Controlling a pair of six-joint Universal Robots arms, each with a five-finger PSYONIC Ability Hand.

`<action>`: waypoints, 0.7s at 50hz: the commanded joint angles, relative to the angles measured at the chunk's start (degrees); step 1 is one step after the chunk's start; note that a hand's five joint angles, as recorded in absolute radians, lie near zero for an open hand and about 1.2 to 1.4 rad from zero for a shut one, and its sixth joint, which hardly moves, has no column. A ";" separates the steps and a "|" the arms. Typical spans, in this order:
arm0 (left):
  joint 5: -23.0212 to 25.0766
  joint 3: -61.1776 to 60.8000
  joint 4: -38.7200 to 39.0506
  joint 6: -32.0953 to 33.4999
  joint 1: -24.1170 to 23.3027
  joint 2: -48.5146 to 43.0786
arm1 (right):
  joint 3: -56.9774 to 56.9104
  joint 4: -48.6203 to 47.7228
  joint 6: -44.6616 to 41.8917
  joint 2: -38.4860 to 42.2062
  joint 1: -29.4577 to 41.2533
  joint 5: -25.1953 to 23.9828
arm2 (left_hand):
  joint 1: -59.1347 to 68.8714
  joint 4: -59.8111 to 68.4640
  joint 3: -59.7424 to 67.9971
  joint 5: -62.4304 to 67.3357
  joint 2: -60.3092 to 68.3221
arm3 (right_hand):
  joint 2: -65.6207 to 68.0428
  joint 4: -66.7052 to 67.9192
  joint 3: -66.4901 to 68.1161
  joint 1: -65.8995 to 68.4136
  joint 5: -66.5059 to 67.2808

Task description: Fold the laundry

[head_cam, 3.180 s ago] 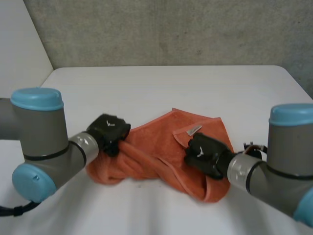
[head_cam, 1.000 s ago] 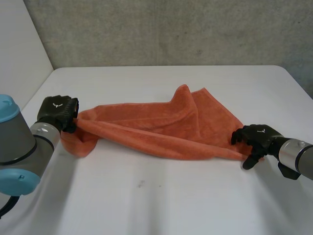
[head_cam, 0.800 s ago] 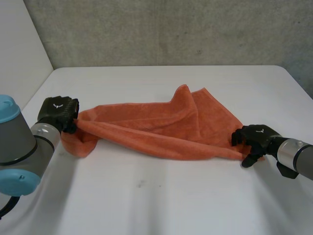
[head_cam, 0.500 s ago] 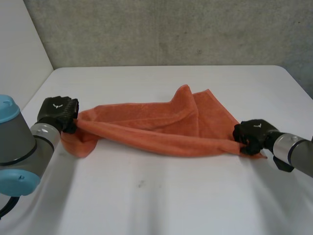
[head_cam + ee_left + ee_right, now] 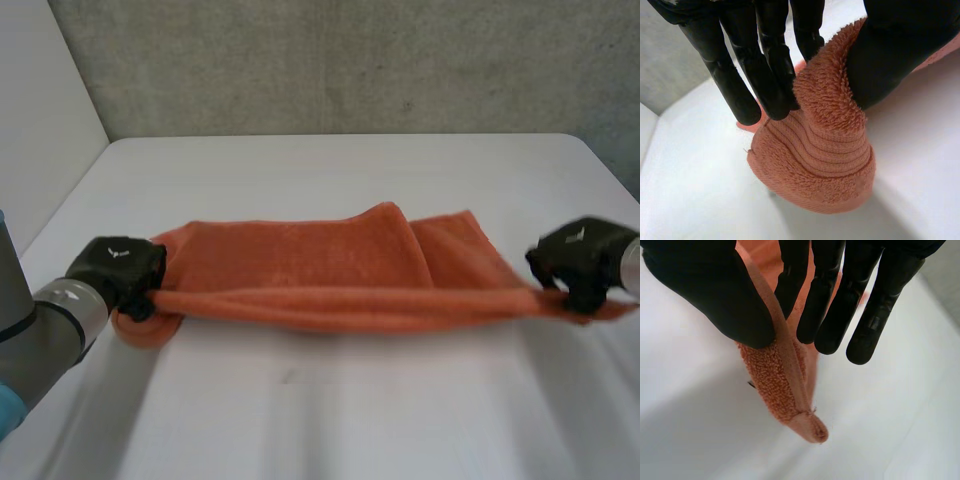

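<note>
Pinches 2 ends of the towel (image 5: 320, 265) between thumb and fingers, left hand (image 5: 115, 268) and right hand (image 5: 580, 258), stretched taut across the table (image 5: 320, 410); may lose a shallow-held corner if pulled harder.

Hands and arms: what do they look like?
The left hand and right hand are matte black, each with a small white mark on the back. The fingers are slim with rounded tips. The left forearm is grey, with a silvery wrist band.
</note>
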 commanded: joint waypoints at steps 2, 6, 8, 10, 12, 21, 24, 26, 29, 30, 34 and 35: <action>0.67 4.09 1.89 5.41 0.57 -7.12 | -5.91 -4.09 -2.12 10.65 5.23 5.62 | 11.88 9.39 9.37 11.94 9.35 | 13.05 11.90 12.46 25.56 13.67; 0.67 12.26 4.71 5.94 0.30 -11.43 | -16.60 -9.96 0.41 15.04 6.47 6.14 | 12.39 9.90 9.87 12.44 9.85 | 13.05 11.90 12.46 25.56 13.67; 0.59 19.26 6.02 5.86 0.04 -13.36 | -21.71 -12.52 2.61 16.02 6.82 6.41 | 13.22 10.73 10.71 13.28 10.69 | 13.05 11.90 12.46 25.56 13.67; 0.58 24.90 7.08 5.77 -0.14 -14.34 | -30.21 -17.16 7.08 16.63 7.52 6.67 | 14.40 11.91 11.89 14.46 11.87 | 13.05 11.90 12.46 25.56 13.67; 0.58 32.97 9.44 5.07 -0.23 -14.78 | -32.96 -19.02 8.67 16.64 7.70 6.76 | 14.58 12.08 12.06 14.63 12.04 | 13.05 11.90 12.46 25.56 13.67; -0.29 41.46 32.38 2.69 -0.40 -9.95 | -34.78 -47.31 22.74 6.73 7.62 6.59 | 15.39 12.90 12.88 15.45 12.86 | 13.05 11.90 12.46 25.56 13.67; -0.29 37.85 33.28 2.52 -0.58 -8.45 | -30.26 -49.18 22.75 4.51 7.61 6.14 | 15.39 12.90 12.88 15.45 12.86 | 13.05 11.90 12.46 25.56 13.67; -0.21 36.27 33.19 2.52 -0.75 -8.01 | -21.85 -50.24 22.84 1.79 7.61 4.57 | 15.39 12.90 12.88 15.45 12.86 | 13.05 11.90 12.46 25.56 13.67; -0.21 25.92 33.01 2.52 -1.19 -6.78 | -14.13 -49.98 22.75 1.17 7.87 1.94 | 14.91 12.42 12.40 14.97 12.38 | 13.05 11.90 12.46 25.56 13.67; -0.12 23.81 33.01 2.52 -1.19 -6.78 | -12.35 -49.71 22.49 1.17 7.79 1.40 | 14.75 12.25 12.23 14.80 12.21 | 13.05 11.90 12.46 25.56 13.67; 0.41 12.22 33.36 2.78 -1.10 -7.66 | -3.39 -48.13 22.31 1.61 7.52 -1.24 | 14.24 11.75 11.73 14.30 11.70 | 13.05 11.90 12.46 25.56 13.67; 0.41 12.19 33.36 2.78 -1.10 -7.66 | -2.06 -47.69 22.22 1.78 7.44 -1.33 | 14.24 11.75 11.73 14.30 11.70 | 13.05 11.90 12.46 25.56 13.67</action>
